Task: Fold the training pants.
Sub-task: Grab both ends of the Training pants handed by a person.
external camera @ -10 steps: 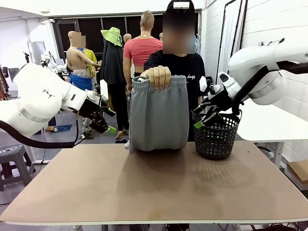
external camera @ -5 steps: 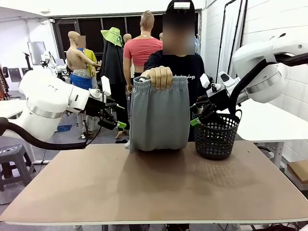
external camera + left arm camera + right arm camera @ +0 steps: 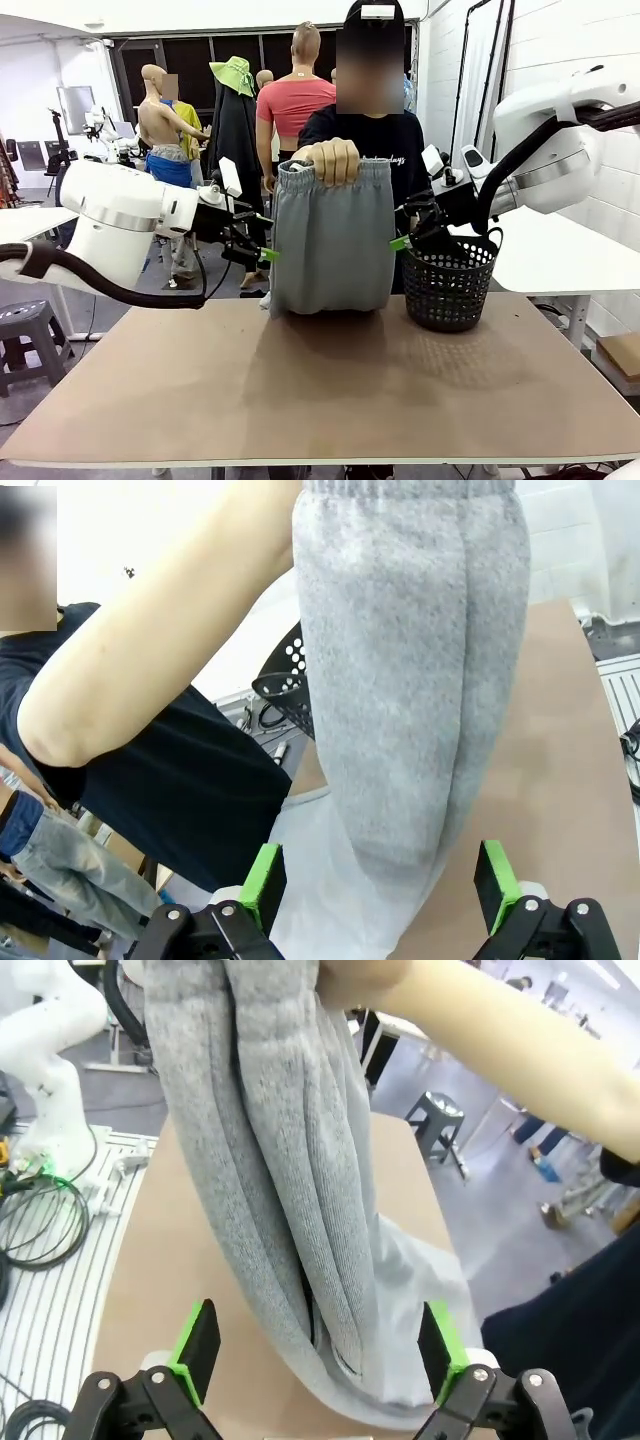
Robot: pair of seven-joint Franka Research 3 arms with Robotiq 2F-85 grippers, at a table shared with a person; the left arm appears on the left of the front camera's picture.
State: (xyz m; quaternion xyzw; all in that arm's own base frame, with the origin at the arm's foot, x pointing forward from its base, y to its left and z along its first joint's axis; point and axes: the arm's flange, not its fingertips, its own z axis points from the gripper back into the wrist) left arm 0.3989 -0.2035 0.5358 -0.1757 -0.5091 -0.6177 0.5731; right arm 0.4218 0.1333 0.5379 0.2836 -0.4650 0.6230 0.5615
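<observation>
Across the room: white brick wall (image 3: 560, 50) at the right, a second white table (image 3: 565, 262) below it, a grey stool (image 3: 24, 322) on the floor at the left.

Work surface: brown table (image 3: 320, 390), bare over its near half.

Training pants (image 3: 330, 240) are off the surface. The person's hand (image 3: 326, 160) grips the gathered waistband and they hang in a grey column whose lower end reaches the table's far edge. Black mesh basket (image 3: 450, 285) stands just beside them on the table, toward the robot's right.

Left gripper (image 3: 262, 238) sits just beside one edge of the pants, right gripper (image 3: 404, 230) just beside the other. Both have fingers spread and grasp nothing.

Left wrist view adds the person's bare forearm and dark shirt, plus the basket rim behind the cloth; the pants hang between the green pads, unclasped.

Right wrist view adds the layered side edge of the fabric — several folds — and cables (image 3: 40, 1210) beside the table.
</observation>
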